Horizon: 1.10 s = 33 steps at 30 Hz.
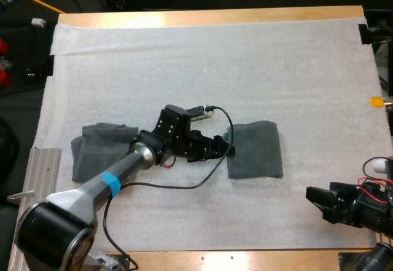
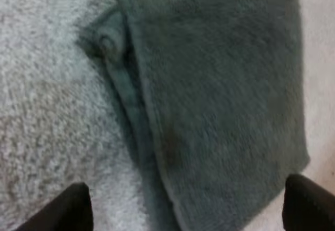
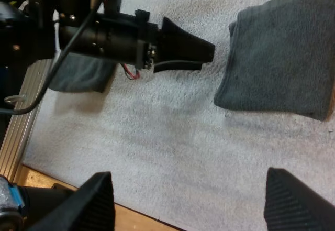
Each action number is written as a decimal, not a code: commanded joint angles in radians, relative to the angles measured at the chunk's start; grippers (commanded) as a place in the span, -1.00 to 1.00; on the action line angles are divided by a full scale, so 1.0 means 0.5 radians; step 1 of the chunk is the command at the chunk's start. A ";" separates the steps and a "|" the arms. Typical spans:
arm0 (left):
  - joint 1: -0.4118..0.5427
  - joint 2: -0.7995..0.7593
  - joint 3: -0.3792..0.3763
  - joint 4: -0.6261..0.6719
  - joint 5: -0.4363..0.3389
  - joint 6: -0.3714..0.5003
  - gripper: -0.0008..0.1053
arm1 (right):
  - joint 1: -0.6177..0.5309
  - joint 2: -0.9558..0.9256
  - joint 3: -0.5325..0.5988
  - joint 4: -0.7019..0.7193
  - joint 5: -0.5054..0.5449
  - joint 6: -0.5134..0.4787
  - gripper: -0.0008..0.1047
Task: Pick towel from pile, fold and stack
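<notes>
Folded towel (image 1: 256, 151) flat on the white mat (image 1: 184, 56) of the counter (image 1: 209, 16), right of centre; left gripper (image 1: 228, 149) just beside its left edge, fingers apart and empty; loosely folded towel (image 1: 92, 151) further left, partly hidden behind the left arm; right gripper (image 1: 313, 198) wide open over bare mat, its arm cut off

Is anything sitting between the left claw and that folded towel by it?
Nothing visible does. The left gripper is open right at the folded towel, at the edge nearest it.
</notes>
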 commanded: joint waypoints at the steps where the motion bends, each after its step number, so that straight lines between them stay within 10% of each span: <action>1: -0.005 0.006 -0.009 -0.038 0.010 -0.055 0.36 | 0.000 -0.005 -0.005 -0.017 -0.018 -0.019 0.14; 22: -0.078 0.137 -0.026 -0.056 0.008 -0.329 0.36 | 0.000 -0.005 -0.005 -0.017 -0.013 -0.051 0.14; 33: -0.262 0.329 -0.310 -0.047 0.092 -0.470 0.36 | 0.000 -0.005 -0.005 -0.017 -0.019 -0.051 0.14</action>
